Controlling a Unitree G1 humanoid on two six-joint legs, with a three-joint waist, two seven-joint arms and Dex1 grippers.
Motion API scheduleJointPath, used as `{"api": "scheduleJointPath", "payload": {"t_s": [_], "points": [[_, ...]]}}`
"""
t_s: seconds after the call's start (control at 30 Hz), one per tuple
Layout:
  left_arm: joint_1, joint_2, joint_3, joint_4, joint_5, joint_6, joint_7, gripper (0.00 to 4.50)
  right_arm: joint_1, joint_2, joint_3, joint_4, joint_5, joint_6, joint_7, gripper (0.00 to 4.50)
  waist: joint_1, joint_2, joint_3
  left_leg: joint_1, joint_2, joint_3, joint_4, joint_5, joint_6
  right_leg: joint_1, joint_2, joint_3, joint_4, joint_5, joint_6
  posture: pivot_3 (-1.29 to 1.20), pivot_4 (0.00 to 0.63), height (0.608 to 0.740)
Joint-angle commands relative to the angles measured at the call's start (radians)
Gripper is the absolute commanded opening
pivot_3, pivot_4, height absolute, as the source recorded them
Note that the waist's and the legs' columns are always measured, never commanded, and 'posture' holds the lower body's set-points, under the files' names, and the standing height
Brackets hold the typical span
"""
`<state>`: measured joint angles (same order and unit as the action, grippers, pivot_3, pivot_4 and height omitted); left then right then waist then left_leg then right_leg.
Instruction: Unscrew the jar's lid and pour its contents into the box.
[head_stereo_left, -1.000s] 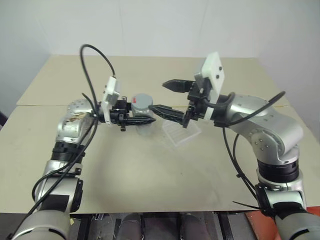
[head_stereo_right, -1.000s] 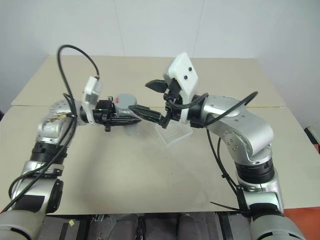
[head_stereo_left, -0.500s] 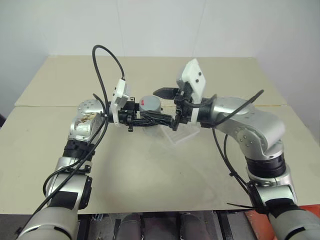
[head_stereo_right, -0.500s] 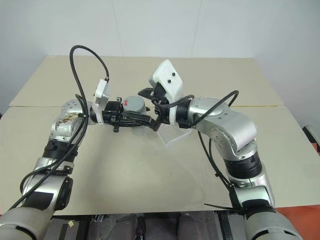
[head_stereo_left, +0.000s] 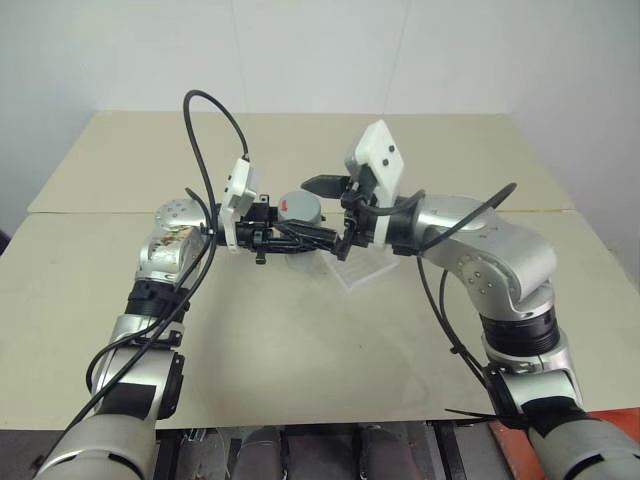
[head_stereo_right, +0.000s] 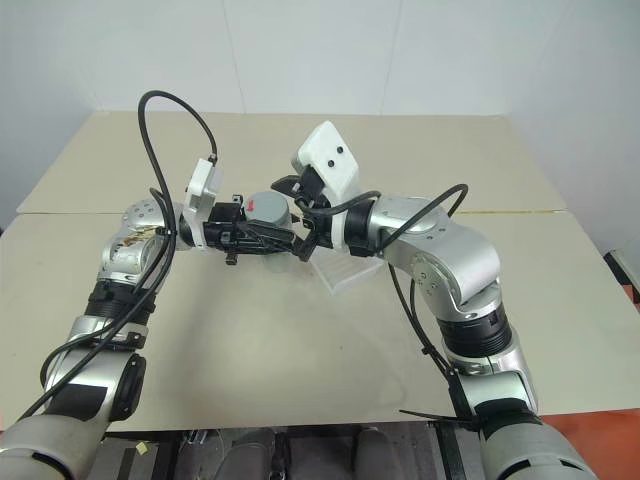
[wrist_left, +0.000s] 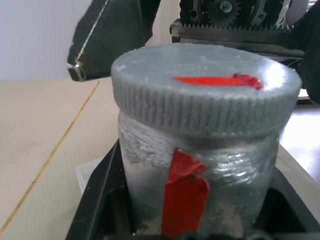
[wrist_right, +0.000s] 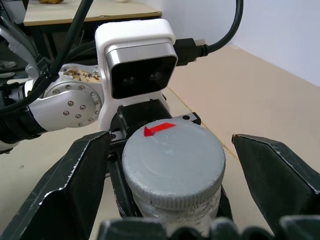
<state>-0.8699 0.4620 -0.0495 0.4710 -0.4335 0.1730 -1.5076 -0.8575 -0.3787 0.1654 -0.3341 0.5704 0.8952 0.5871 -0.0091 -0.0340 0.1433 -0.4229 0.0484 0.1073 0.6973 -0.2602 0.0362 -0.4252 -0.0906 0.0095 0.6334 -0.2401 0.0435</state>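
The grey jar (wrist_left: 240, 170) with a red mark down its side is held upright above the table, my left gripper (head_stereo_left: 300, 238) shut on its body. Its ribbed grey lid (wrist_right: 172, 160) sits on top, red mark across it. My right gripper (wrist_right: 170, 142) is open, with one finger (wrist_right: 75, 185) on each side of the lid and a gap to it on both sides. The clear box (head_stereo_left: 365, 268) lies on the table just to the right of the jar, beneath the right gripper. The contents are hidden inside the jar.
The beige table (head_stereo_left: 300, 350) stretches wide around both arms, with a seam running across it behind the jar. A white wall rises behind the far edge.
My right gripper has moved left, from beside the jar to straddling its lid. The left gripper still holds the jar, a little further right than before.
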Motion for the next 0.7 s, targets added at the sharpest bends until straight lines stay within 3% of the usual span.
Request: {"api": "scheduleJointPath", "payload": {"t_s": [0.03,0.17,0.27,0.43,0.7], "points": [[-0.005,0.004,0.016,-0.036,-0.009,-0.018,-0.010,1.96,-0.011,0.007,-0.028,-0.009,-0.008,-0.036,0.002,4.50,-0.001,0.000,0.000,0.000,0.000,0.000,0.000,0.000,0.000,0.000,0.000,0.000,0.000,0.000,0.000,0.00,0.150,0.740],[0.004,0.008,0.016,-0.046,-0.009,-0.014,-0.012,1.96,-0.011,0.012,-0.027,-0.003,-0.008,-0.041,0.008,4.50,-0.002,0.000,0.000,0.000,0.000,0.000,0.000,0.000,0.000,0.000,0.000,0.000,0.000,0.000,0.000,0.00,0.150,0.740],[0.006,0.010,0.017,-0.044,-0.008,-0.015,-0.015,1.96,-0.012,0.016,-0.029,0.005,-0.012,-0.047,0.010,4.13,-0.002,0.000,0.000,0.000,0.000,0.000,0.000,0.000,0.000,0.000,0.000,0.000,0.000,0.000,0.000,0.00,0.150,0.740],[0.017,0.012,0.017,-0.053,-0.005,-0.022,-0.015,1.96,-0.005,0.016,-0.032,0.012,-0.012,-0.042,0.016,2.80,-0.003,0.000,0.000,0.000,0.000,0.000,0.000,0.000,0.000,0.000,0.000,0.000,0.000,0.000,0.000,0.00,0.150,0.740],[0.038,0.019,0.012,-0.079,-0.013,-0.005,-0.028,1.96,-0.004,0.016,-0.028,0.018,-0.012,-0.049,0.035,2.76,-0.003,0.000,0.000,0.000,0.000,0.000,0.000,0.000,0.000,0.000,0.000,0.000,0.000,0.000,0.000,0.00,0.150,0.740]]}}
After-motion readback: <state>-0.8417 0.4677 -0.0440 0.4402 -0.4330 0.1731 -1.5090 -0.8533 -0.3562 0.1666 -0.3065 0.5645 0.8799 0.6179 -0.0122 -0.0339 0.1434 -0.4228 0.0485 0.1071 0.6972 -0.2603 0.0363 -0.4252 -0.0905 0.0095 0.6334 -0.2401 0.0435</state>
